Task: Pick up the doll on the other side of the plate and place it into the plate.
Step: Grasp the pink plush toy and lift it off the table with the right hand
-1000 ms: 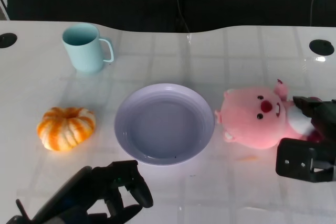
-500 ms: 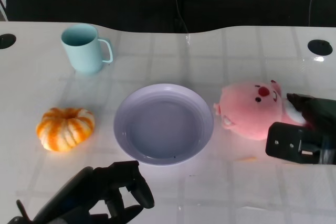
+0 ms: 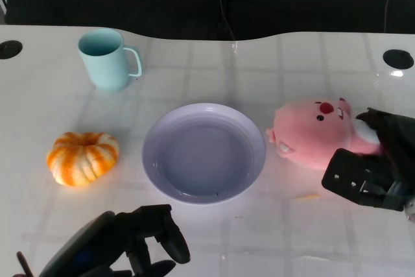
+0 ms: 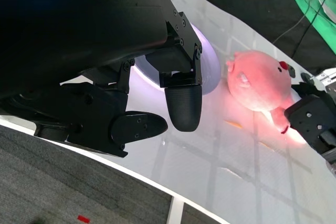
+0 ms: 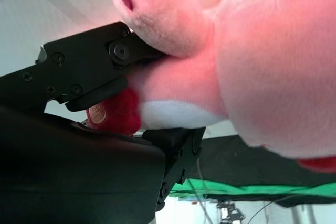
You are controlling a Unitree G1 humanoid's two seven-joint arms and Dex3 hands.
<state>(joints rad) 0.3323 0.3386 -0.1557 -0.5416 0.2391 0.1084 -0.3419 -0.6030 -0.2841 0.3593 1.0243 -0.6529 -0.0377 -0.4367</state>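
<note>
A pink plush doll with a red nose lies tilted just right of the lavender plate, its head toward the plate's rim. My right hand grips the doll's body from the right; the right wrist view shows black fingers pressed into the doll. In the left wrist view the doll sits to the right of the plate. My left hand rests near the table's front edge with fingers curled, holding nothing.
A light blue mug stands at the back left. An orange-and-white pumpkin lies left of the plate. Round holes sit at the table's far corners. A small orange speck lies below the doll.
The doll has tipped in my right hand's grip. The right hand has shifted slightly. The left hand stayed put.
</note>
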